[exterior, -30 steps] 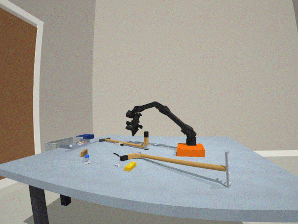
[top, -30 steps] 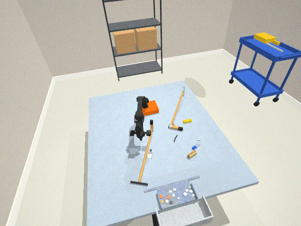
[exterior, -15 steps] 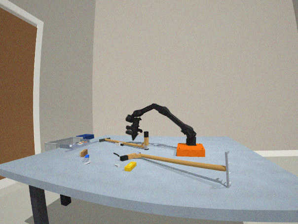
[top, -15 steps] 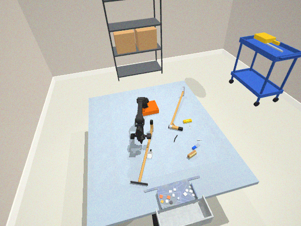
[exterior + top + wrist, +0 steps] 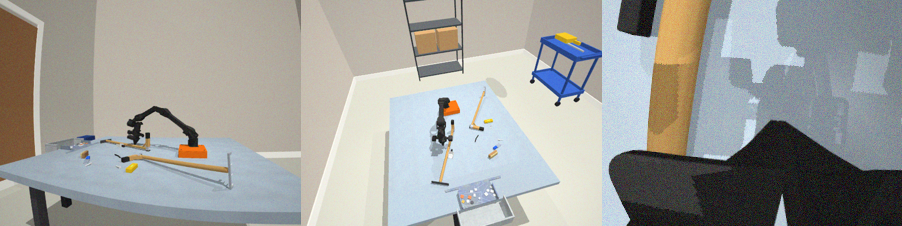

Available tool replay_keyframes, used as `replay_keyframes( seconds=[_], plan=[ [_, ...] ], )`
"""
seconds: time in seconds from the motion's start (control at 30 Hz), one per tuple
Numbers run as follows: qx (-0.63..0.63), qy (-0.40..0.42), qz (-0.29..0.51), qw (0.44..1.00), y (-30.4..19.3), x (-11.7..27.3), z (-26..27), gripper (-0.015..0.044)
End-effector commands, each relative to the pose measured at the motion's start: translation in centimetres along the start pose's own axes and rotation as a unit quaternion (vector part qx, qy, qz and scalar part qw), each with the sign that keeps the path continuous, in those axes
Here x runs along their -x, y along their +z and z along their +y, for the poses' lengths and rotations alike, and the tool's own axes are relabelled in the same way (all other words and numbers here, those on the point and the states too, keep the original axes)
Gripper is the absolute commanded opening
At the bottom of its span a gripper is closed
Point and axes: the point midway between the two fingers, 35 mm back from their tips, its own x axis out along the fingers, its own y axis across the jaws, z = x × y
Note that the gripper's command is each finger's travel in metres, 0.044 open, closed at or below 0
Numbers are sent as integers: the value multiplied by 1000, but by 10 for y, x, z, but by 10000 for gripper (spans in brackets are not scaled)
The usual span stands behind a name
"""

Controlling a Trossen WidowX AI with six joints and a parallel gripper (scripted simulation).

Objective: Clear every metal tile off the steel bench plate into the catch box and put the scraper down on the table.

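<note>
Fingers clenched on nothing, the gripper (image 5: 442, 144) (image 5: 135, 143) (image 5: 776, 128) hovers beside the scraper (image 5: 445, 163) (image 5: 125, 144) (image 5: 677, 85), whose blade faces the table's near edge (handy, presumably, for reaching those tiles (image 5: 486, 193))!

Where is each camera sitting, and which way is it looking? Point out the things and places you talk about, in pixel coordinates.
Top: high above the blue table (image 5: 408, 159) (image 5: 159, 194), looking down; the whole black arm (image 5: 441, 112) (image 5: 174, 119) shows.
Exterior: beside the table, low, looking across it; the whole arm shows, side-on.
Wrist: on the arm, near its black claw (image 5: 442, 144) (image 5: 135, 143) (image 5: 776, 128), looking down at the table; only the claw's dark parts show.
Top and exterior share the orange base block (image 5: 452, 110) (image 5: 192, 153); top and wrist share a long wooden handle (image 5: 444, 168) (image 5: 677, 100).
</note>
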Motion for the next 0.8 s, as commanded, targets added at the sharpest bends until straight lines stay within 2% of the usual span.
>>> replay_keyframes(
  seconds=[0.0, 0.77],
  plan=[
    [2, -1, -1, 1000, 1, -2, 3, 0],
    [1, 0, -3, 1000, 6, -3, 25, 0]
  ],
)
